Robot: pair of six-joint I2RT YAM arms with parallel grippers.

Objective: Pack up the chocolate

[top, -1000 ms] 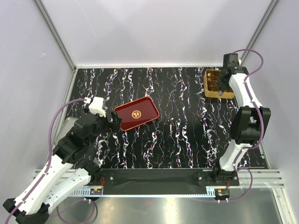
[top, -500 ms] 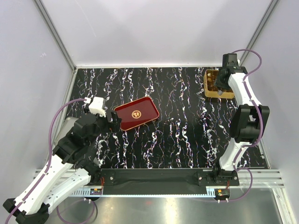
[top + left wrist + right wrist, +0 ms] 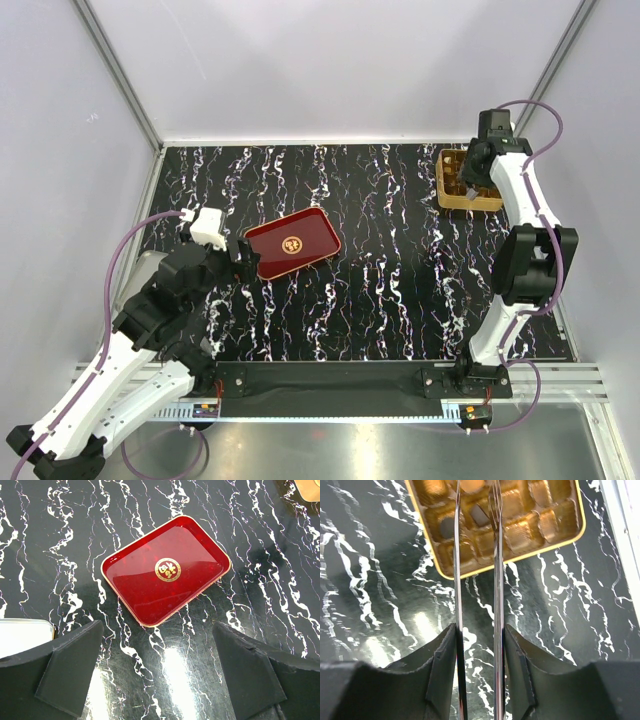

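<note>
Left wrist view: my left pincer (image 3: 157, 630) hangs spread wide and empty at the bottom of the frame, just below the red tray (image 3: 150, 587), which carries nothing. Right wrist view: my right pincer (image 3: 479, 630) clamps a pair of tweezers (image 3: 496, 580), blades parted, running straight up the frame to the gold box (image 3: 547, 522). The chocolate (image 3: 479, 515) shows as two dark pieces in compartments, one between the blades, one just left. My right arm is nearer. The frame's top edge cuts off the box's upper rows. I cannot tell pale pieces from foil.
</note>
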